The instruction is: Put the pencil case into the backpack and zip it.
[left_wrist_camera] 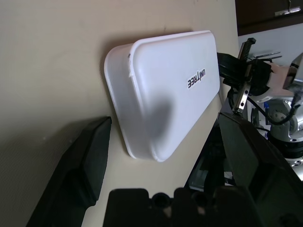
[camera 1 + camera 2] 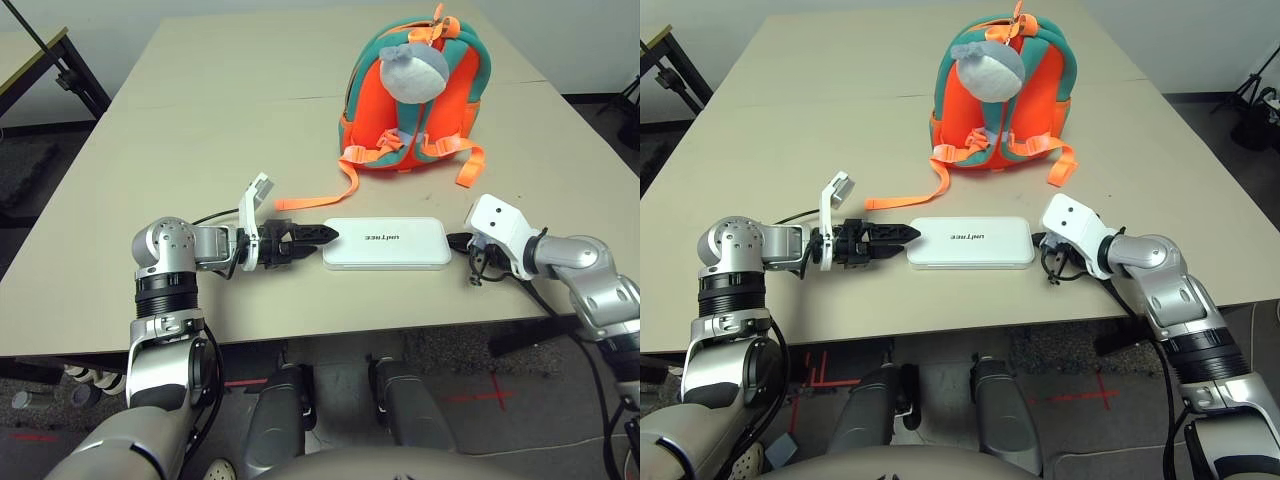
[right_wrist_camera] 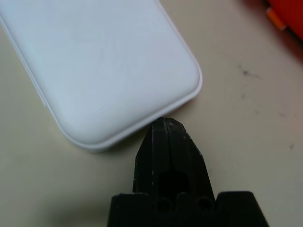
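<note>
From your head camera, the pencil case (image 2: 387, 243) lies flat near the front edge of a beige table (image 2: 150, 150), the backpack (image 2: 412, 95) upright well behind it; dark carpet and a second table's black legs (image 2: 85, 80) flank the left. Your left wrist view shows the left gripper (image 1: 158, 156) spread open at the case's short end. Your right wrist view shows the right gripper (image 3: 169, 142) pressed closed, its tip at the opposite end.

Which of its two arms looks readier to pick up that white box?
Probably the left. The left gripper has its fingers spread, facing one short end of the pencil case. The right gripper sits at the opposite end with fingers pressed together, so it would have to open first.
</note>
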### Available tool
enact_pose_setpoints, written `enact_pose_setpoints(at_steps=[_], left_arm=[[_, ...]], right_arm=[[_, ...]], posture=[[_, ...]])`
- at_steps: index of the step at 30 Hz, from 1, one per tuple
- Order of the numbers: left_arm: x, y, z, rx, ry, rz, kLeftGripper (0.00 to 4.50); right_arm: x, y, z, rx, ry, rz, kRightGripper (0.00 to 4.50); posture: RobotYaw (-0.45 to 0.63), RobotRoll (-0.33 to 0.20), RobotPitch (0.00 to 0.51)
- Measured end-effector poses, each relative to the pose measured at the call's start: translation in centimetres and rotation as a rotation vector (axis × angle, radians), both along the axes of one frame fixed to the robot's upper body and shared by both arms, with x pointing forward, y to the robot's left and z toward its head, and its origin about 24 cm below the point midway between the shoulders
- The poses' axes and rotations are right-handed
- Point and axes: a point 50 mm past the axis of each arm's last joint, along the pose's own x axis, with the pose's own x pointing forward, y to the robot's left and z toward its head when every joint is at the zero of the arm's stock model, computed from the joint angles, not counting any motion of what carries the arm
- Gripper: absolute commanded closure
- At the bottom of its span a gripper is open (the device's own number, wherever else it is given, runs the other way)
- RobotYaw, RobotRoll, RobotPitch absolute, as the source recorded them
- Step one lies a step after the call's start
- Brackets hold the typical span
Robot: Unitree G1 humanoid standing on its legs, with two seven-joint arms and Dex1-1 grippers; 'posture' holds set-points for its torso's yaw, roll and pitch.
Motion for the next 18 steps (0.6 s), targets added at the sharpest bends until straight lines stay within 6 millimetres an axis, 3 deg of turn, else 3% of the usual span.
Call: enact_pose_setpoints(at_steps=[18], left_arm=[[0.0,-0.1,-0.1,-0.001,-0.001,0.006,0.00]], right_arm=[[0.1,2.1,-0.3,0.042,0.005,0.027,4.45]], posture=[[-0.16,0.000,0.143]])
